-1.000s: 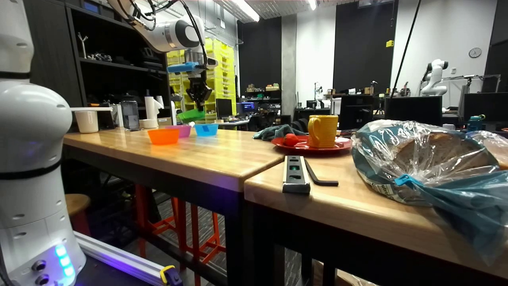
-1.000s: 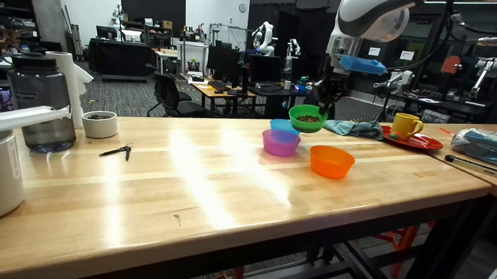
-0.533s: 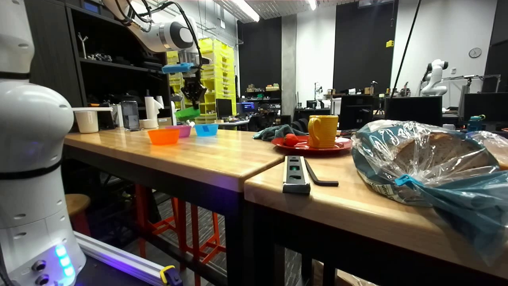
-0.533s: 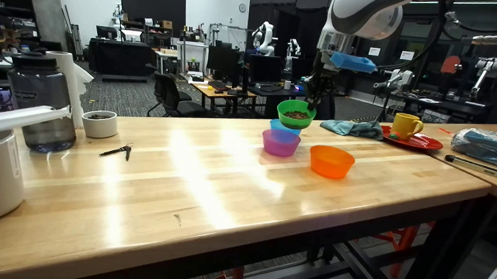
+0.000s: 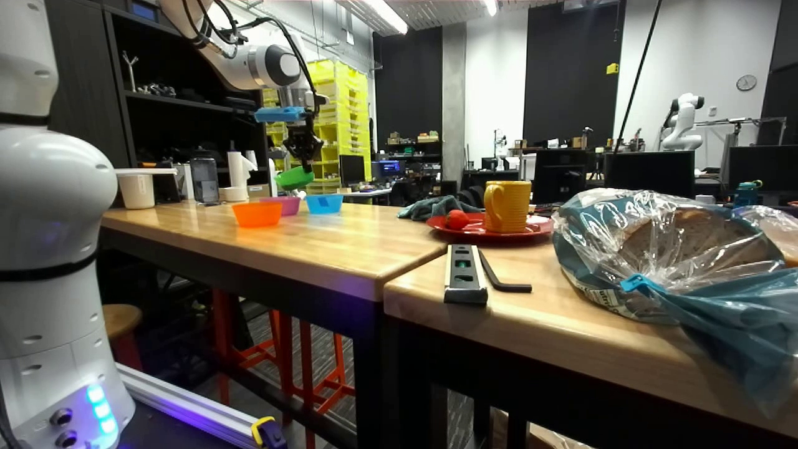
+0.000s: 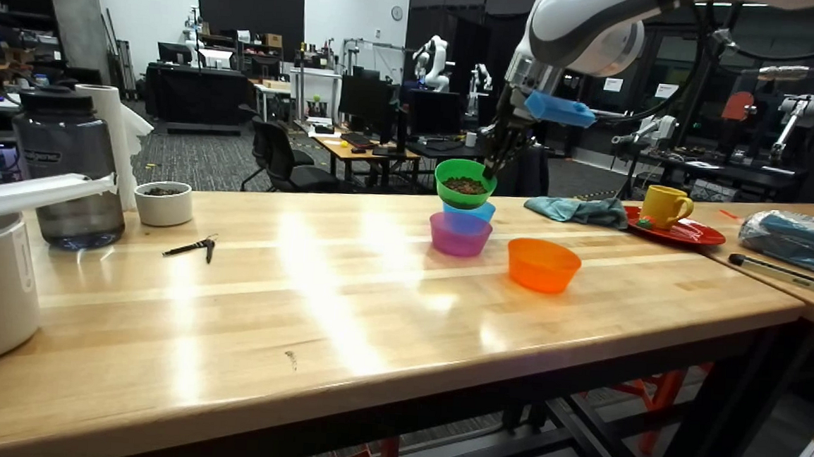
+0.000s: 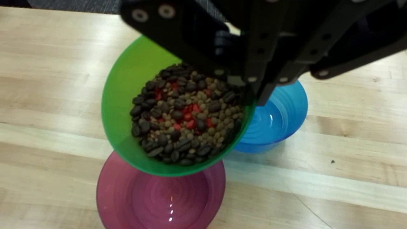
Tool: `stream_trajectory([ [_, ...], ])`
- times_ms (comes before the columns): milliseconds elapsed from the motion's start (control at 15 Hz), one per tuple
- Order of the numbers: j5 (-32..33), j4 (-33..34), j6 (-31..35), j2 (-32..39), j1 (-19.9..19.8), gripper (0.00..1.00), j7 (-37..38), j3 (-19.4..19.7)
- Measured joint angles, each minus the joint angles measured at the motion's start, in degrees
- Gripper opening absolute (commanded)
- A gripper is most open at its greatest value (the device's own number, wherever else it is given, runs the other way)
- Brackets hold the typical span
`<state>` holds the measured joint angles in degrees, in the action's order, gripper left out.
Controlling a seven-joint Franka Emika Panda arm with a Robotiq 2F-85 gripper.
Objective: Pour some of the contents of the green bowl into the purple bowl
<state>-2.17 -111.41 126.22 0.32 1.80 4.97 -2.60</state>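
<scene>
Fingers [image 7: 266,92] pinched tight on one side of green bowl [image 7: 119,92], prob. to leave opp. lip free for pouring. Bowl's tilted, held up nr purple bowl [image 7: 168,194], w/ contents [image 7: 187,121] inside.

In an exterior view, my gripper [image 6: 489,172] holds the upper bowl [image 6: 455,197] above the table [image 6: 245,332], and beans [image 7: 155,151] lie in it. On the table, the rear bowl [image 6: 484,211] stands behind the left bowl [image 6: 460,244]; the right bowl [image 6: 543,268] stands before both, to the right. Farther right, the cup [image 6: 663,204] is on the plate [image 6: 693,235].
</scene>
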Motion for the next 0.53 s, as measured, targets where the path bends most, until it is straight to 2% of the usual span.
stream_trajectory([
  [533,-5.1,-2.3,8.6,0.3,0.4,0.01,-6.6,-0.4],
])
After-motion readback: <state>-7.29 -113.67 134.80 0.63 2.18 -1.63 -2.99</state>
